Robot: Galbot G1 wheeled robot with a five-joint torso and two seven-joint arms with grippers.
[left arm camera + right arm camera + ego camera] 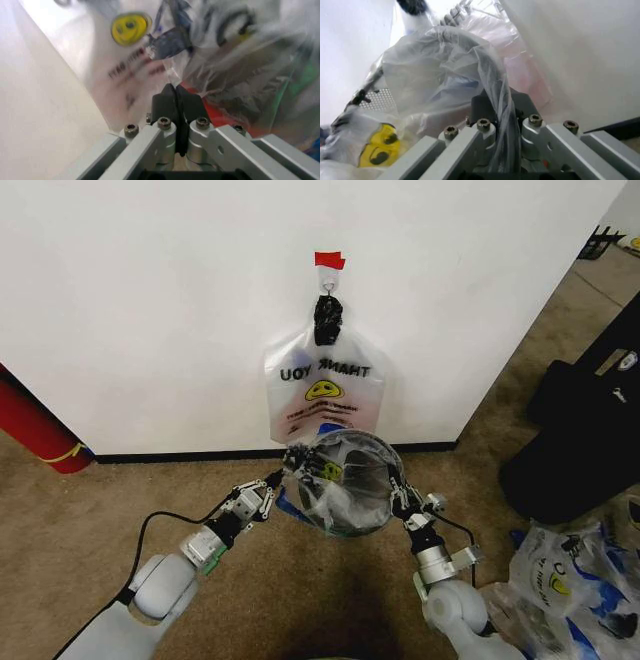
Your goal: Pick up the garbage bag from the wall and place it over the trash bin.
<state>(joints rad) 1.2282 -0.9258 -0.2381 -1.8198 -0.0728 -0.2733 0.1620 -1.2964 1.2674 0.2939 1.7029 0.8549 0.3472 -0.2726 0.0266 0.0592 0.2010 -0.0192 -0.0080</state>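
Both arms come up from the bottom of the head view and meet at the trash bin (342, 480), which sits on the brown carpet (90, 520) just in front of the wall (150, 300). Left tool (284, 472) is at the bin's left rim and right tool (398, 492) is at the right rim, each pinching an edge of the garbage bag (335, 498), so the thin clear plastic is stretched across the top of the bin and draped into it. Up close from the left wrist, the black pads (176, 101) are pressed flat together with film bunched just past the tips. From the right wrist you can see a twisted strand of the bag (502, 123) running straight down between the closed pads, so that side is clearly clamped on plastic. Mesh of the bin shows through the film there too (379, 99). Behind the bin, a different bag, the white THANK YOU bag (322, 392) with the yellow smiley, hangs on the wall from a small hook (328, 283) under a strip of red tape (329, 259), its bottom edge just behind the bin's rim. Off to the right there's a big black case (590, 420) and a pile of spare bags (575, 585) on the floor, and a red cylinder (35, 428) leans by the wall on the left.
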